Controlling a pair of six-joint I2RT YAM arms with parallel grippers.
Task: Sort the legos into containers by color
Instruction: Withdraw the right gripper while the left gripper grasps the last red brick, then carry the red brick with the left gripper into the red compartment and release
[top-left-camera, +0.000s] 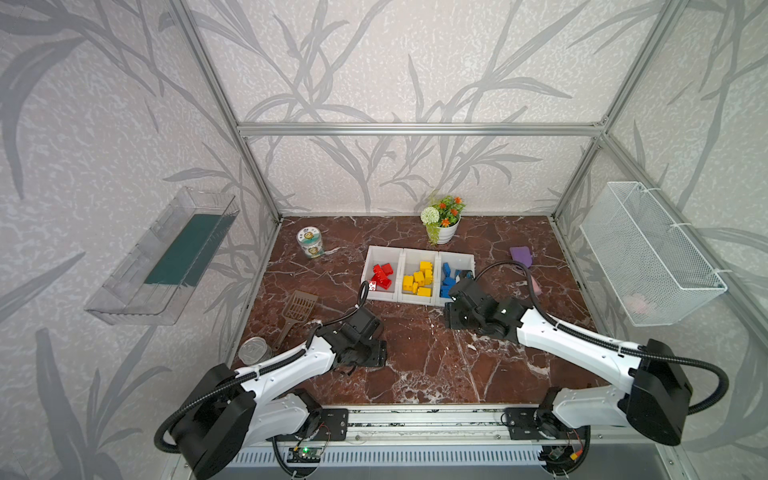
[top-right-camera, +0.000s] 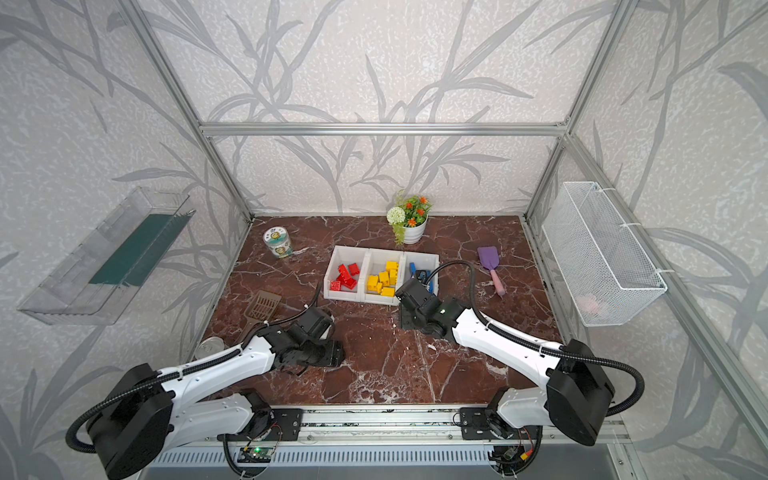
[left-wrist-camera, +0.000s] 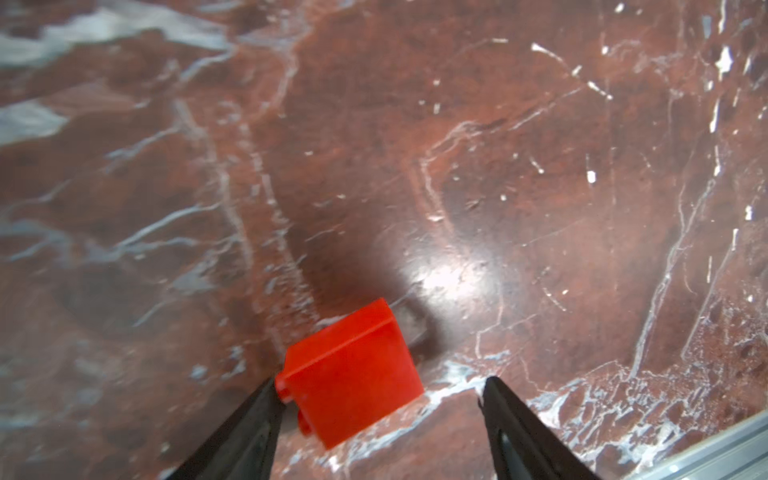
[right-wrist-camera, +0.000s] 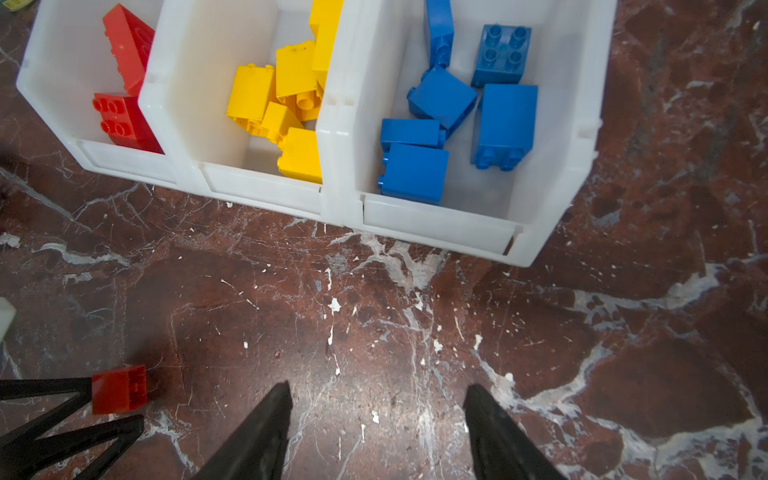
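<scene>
A loose red lego (left-wrist-camera: 349, 374) lies on the marble table between the jaws of my open left gripper (left-wrist-camera: 380, 382). It touches one finger, and a wide gap separates it from the other. The right wrist view shows this same lego (right-wrist-camera: 119, 388). My right gripper (right-wrist-camera: 377, 388) hangs open and empty over bare table, just in front of the containers. These are three joined white bins: the left bin (right-wrist-camera: 62, 62) holds red legos (top-left-camera: 382, 276), the middle bin (right-wrist-camera: 216, 83) yellow legos (top-left-camera: 419, 278), and the right bin (right-wrist-camera: 561, 124) blue legos (right-wrist-camera: 505, 124). In both top views the wrists hide the fingertips.
A flower pot (top-left-camera: 444, 224) stands behind the bins, and a printed tin (top-left-camera: 309, 242) at the back left. A brown scoop (top-left-camera: 297, 309) and a metal can (top-left-camera: 254, 351) lie at the left edge, a purple scoop (top-right-camera: 490, 259) to the right. A wire basket (top-left-camera: 648, 253) and a clear tray (top-left-camera: 166, 257) hang on the side walls.
</scene>
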